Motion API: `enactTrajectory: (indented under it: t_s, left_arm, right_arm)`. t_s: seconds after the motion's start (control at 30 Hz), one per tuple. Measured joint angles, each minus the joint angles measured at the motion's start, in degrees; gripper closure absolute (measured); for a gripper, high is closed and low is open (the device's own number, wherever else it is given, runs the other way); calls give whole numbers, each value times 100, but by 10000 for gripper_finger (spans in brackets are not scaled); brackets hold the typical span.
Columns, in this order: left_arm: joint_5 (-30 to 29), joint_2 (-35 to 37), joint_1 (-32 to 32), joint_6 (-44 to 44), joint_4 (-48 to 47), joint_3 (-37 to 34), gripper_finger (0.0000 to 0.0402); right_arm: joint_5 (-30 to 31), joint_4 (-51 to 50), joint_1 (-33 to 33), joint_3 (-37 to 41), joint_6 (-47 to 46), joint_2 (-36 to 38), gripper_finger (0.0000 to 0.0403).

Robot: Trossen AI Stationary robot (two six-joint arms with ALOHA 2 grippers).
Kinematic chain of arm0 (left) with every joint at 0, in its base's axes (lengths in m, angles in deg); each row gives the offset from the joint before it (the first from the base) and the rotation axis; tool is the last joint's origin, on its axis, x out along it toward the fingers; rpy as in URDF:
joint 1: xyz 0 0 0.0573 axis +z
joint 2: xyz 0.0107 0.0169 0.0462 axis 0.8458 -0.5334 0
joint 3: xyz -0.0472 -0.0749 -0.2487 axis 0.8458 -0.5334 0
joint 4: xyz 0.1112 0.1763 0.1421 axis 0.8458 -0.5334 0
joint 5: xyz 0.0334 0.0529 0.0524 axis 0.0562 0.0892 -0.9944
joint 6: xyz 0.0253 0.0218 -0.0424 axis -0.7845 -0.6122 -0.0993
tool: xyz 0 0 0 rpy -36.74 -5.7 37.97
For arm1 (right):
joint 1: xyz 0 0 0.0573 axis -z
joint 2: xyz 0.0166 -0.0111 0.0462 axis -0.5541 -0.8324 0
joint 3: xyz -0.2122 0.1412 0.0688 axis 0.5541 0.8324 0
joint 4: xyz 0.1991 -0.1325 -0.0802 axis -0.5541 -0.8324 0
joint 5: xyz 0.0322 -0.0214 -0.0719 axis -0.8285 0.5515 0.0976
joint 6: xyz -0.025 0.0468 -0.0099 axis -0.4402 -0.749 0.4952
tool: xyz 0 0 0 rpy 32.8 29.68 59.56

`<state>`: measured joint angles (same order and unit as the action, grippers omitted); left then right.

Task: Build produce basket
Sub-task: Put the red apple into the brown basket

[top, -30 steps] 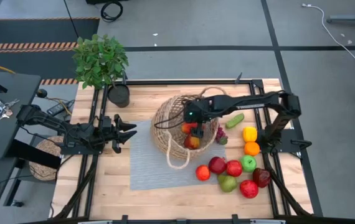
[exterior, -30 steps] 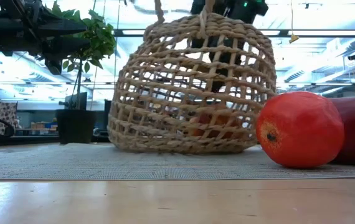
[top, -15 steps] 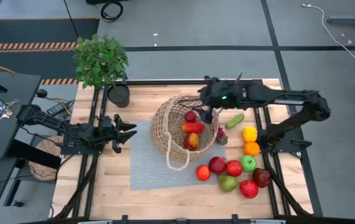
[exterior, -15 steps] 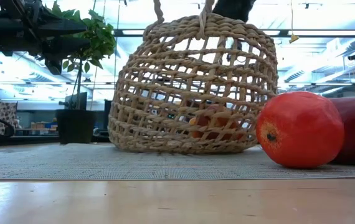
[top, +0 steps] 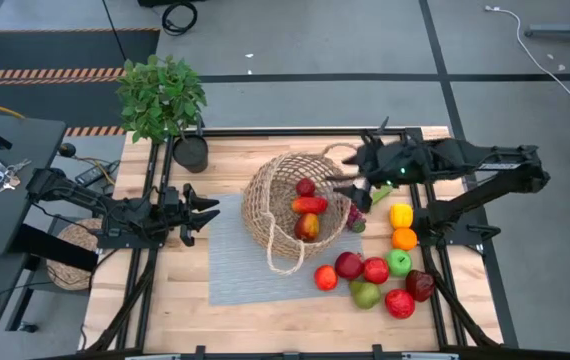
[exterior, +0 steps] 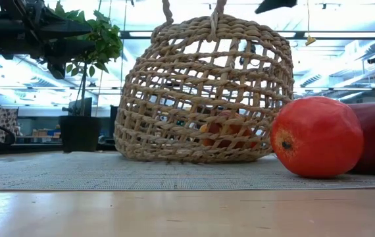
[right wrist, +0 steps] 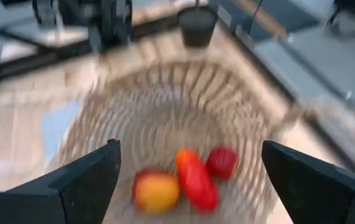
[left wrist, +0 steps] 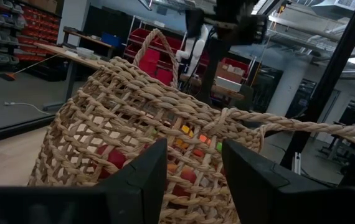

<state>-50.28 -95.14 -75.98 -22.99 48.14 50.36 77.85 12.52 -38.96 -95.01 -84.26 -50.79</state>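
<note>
The right gripper (top: 343,186) hangs empty with fingers spread wide, above the basket's (top: 265,205) rim, nothing between them. Below it the round, open-weave wicker basket holds three smooth pieces of produce (top: 308,205); glossy loose fruit (top: 376,270) lies on bare wood just beyond. The left gripper (top: 208,211) waits half-parted just left of the grey ribbed mat (top: 230,265), near a leafy potted plant (top: 162,95).

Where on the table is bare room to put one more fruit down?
Free: the grey mat between the basket and the table's front edge, and the bare wood at the front left corner. Crowded: the loose produce right of the basket. The left claw waits left of the mat.
</note>
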Motion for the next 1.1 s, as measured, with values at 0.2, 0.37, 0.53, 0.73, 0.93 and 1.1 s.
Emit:
enactTrajectory:
  t_s: [0.2,0.37,0.53,0.73,0.93,1.1]
  left_arm:
    - [0,0,-2,0,0,0,241]
    - [0,2,-1,0,2,0,241]
    - [0,1,-2,-2,0,0,241]
    - [0,2,-2,-1,1,1,241]
    - [0,1,0,0,0,0,241]
    - [0,0,0,-2,0,0,241]
  right_arm:
    - [-504,-1504,-665,151,-1547,-46,12]
    - [-450,-1224,-1210,883,-2546,-55,12]
    - [-332,-391,-1751,1628,-3047,-154,15]
    - [-143,-695,-1846,2231,-3208,-74,35]
    - [-616,-31,-1636,2791,-3364,223,56]
    - [-732,1201,-1686,3092,-3538,37,57]
